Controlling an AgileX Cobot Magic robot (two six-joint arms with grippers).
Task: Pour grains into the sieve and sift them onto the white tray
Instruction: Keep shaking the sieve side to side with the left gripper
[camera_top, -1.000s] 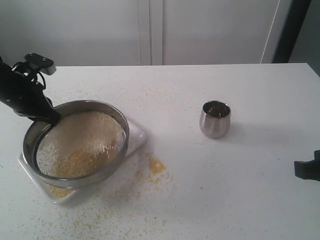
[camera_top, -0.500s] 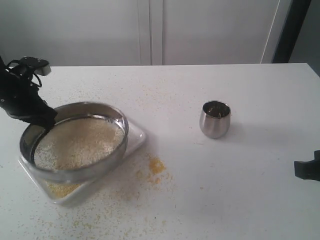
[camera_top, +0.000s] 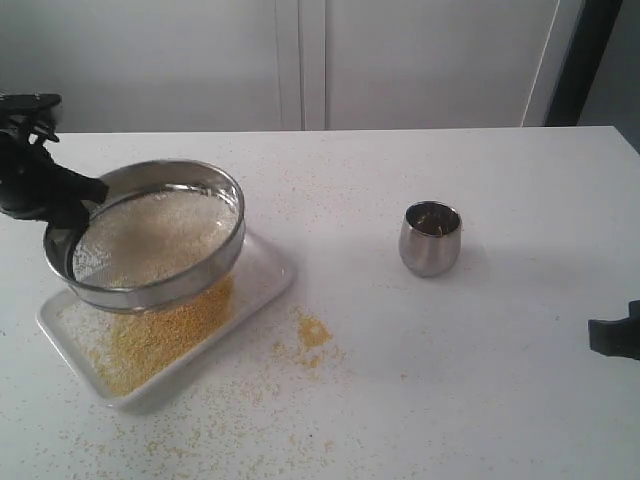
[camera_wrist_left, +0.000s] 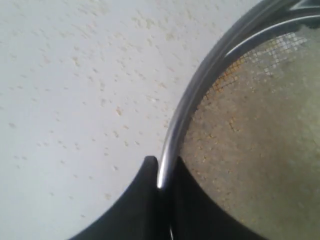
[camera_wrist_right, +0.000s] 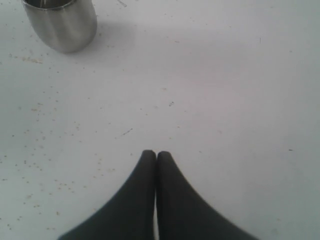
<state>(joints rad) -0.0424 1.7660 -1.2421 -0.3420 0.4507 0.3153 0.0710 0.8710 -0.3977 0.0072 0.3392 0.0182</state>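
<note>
The wide round steel sieve with grey wire mesh (camera_top: 160, 297) covers the far half of the flat white rectangular tray (camera_top: 266, 272). The black left gripper (camera_top: 88, 200) meets the sieve's rim with its fingertips clamped over the ring, and the exterior view's left edge cuts off its arm. The black right gripper (camera_top: 615, 338) shows only as a stub at the right edge. The left wrist view catches one arc of the sieve, the mesh blurred. The small rounded steel cup (camera_wrist_right: 60, 24) is cropped in the right wrist view, and in the exterior view its inside is too small to tell.
</note>
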